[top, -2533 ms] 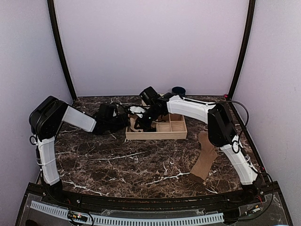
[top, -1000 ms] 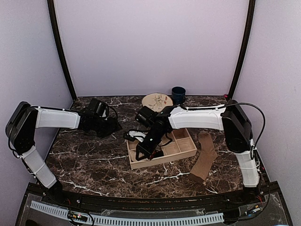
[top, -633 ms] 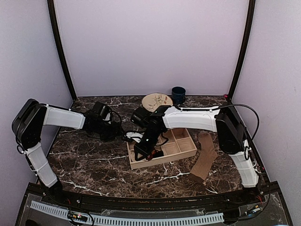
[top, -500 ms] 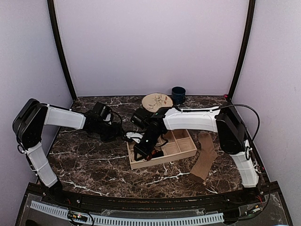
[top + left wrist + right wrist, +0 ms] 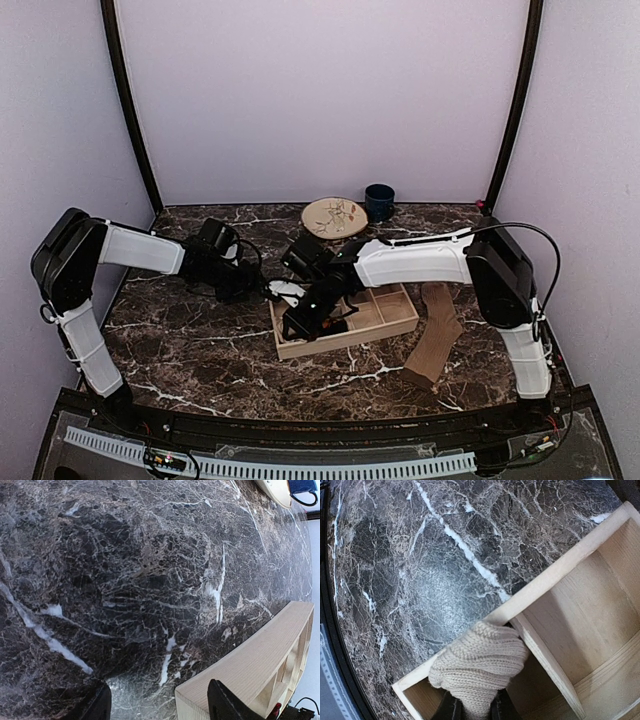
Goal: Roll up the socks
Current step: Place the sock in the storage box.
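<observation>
A pale wooden tray (image 5: 346, 343) split into compartments sits on the dark marble table (image 5: 200, 340). At its near left corner compartment hangs a rolled beige knitted sock (image 5: 480, 665), a tight chunky bundle overlapping the wall and divider, clenched by the right gripper (image 5: 472, 709). A flat tan sock (image 5: 435, 335) lies on the table right of the tray. The left gripper (image 5: 160, 705) hovers, jaws spread and holding nothing, beside the tray's far left corner. Compared with the earliest frame, the tray lies nearer and skewed, and the left arm has moved slightly away from it
</observation>
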Controlling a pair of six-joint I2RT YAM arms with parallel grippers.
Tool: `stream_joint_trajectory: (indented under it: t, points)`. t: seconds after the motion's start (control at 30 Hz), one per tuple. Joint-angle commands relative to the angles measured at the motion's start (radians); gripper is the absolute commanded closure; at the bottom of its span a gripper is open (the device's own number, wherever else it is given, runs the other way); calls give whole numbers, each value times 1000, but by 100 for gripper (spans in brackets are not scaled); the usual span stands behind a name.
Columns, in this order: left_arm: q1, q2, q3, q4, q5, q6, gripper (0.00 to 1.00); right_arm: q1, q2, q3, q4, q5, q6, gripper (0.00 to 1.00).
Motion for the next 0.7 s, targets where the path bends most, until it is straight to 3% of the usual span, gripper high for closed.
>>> stream_joint_trajectory:
  t: [0.0,0.27,0.47,0.67]
  points:
    - [6,9,21,6,25,8,31,20,141,-69,9,79,7,95]
    - [5,12,26,7,39,3,31,21,102,-119,19,106,24,66]
    - [6,13,33,4,48,1,32,22,40,-122,17,165,25,58]
    - [6,11,32,8,56,-8,32,23,-37,-118,31,209,28,57]
